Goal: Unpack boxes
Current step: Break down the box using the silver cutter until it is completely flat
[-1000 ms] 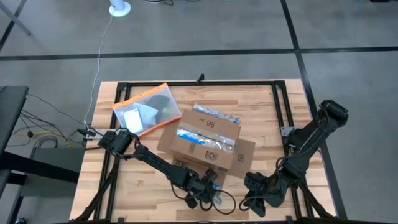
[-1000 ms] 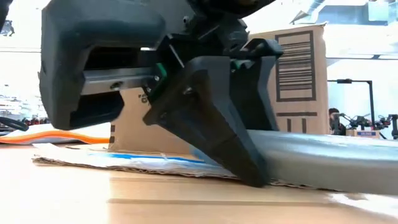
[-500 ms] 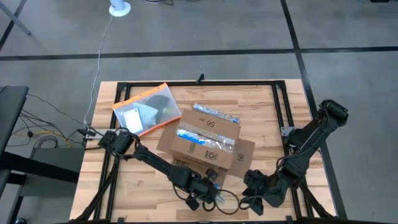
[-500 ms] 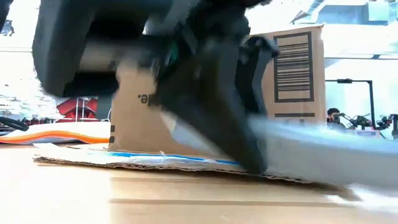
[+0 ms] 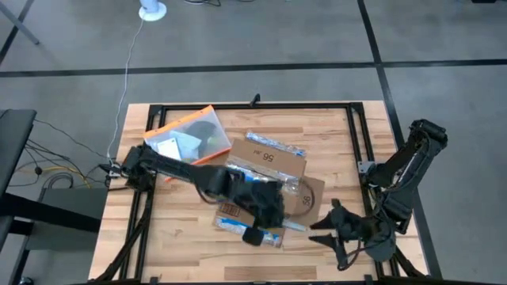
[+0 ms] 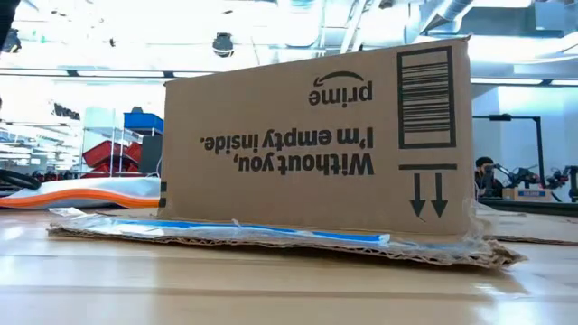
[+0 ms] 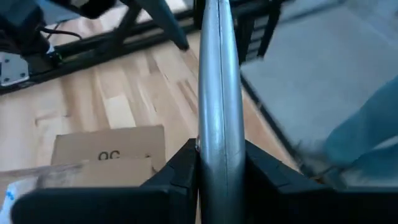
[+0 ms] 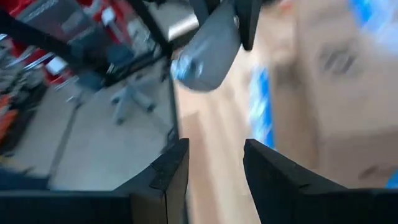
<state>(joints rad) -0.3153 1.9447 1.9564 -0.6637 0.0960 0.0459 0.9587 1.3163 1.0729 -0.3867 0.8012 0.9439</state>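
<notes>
The box [image 5: 265, 178] sits mid-table, brown corrugated card, upside-down print, barcode, blue-and-white tape. I judge it light and stiff (flaps will bend), best taken by a flap edge. My left gripper [image 5: 265, 207], over its near side, is clamped on a thin grey tube [image 7: 219, 93]. My right gripper [image 5: 329, 223], beside it, stands apart.

High view straight down; low view level, box [image 6: 316, 149] shared

The brown corrugated cardboard shipping box [image 5: 265, 170] with blue-and-white tape strips sits mid-table, flaps spread flat; its printed side [image 6: 316, 144] shows upside-down black lettering, arrows and a barcode
</notes>
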